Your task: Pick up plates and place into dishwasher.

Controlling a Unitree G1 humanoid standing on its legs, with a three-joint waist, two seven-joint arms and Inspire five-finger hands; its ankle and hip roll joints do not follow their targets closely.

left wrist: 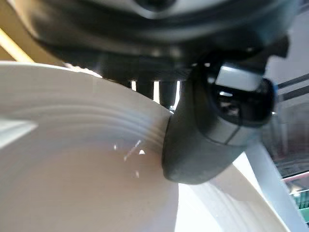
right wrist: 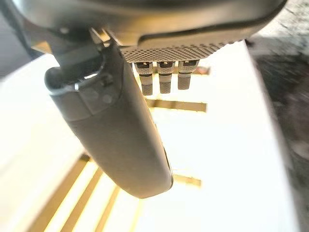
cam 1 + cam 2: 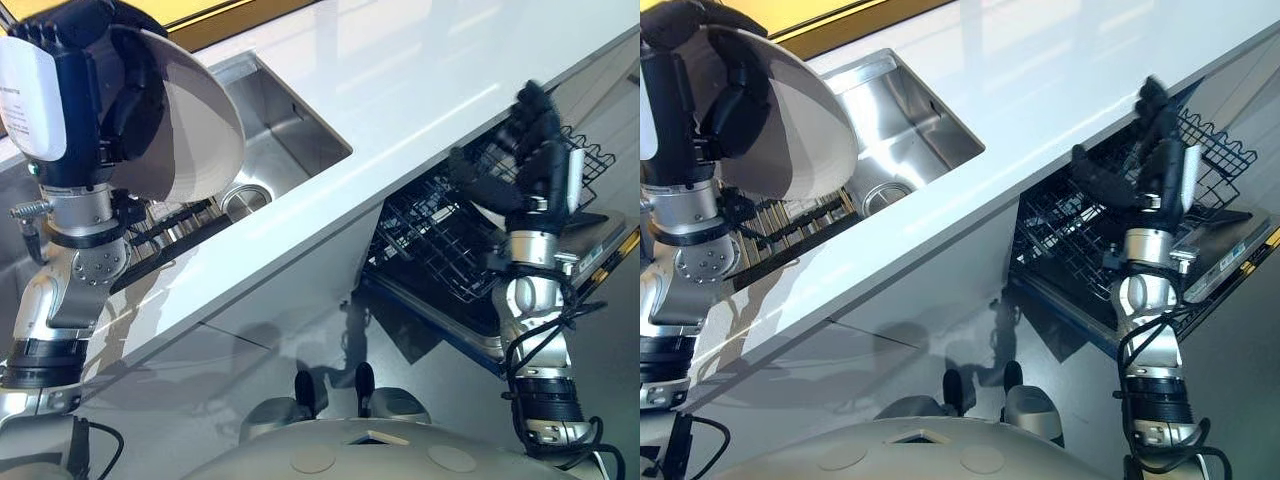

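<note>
1. Left hand (image 3: 95,90) grips a white plate (image 3: 195,130), thumb (image 1: 203,145) pressed on its face, raised above the sink (image 3: 290,130).
2. Right hand (image 3: 525,165), fingers straight and empty, hovers over the dishwasher rack (image 3: 440,250).

Glossy white plate (image 3: 195,130), brushed steel sink (image 3: 285,130), seemingly wire rack (image 3: 440,240)

White label (image 3: 33,95) on left hand: we see tiny dark print, too small for us to read.
Other words or numbers: we find none.
</note>
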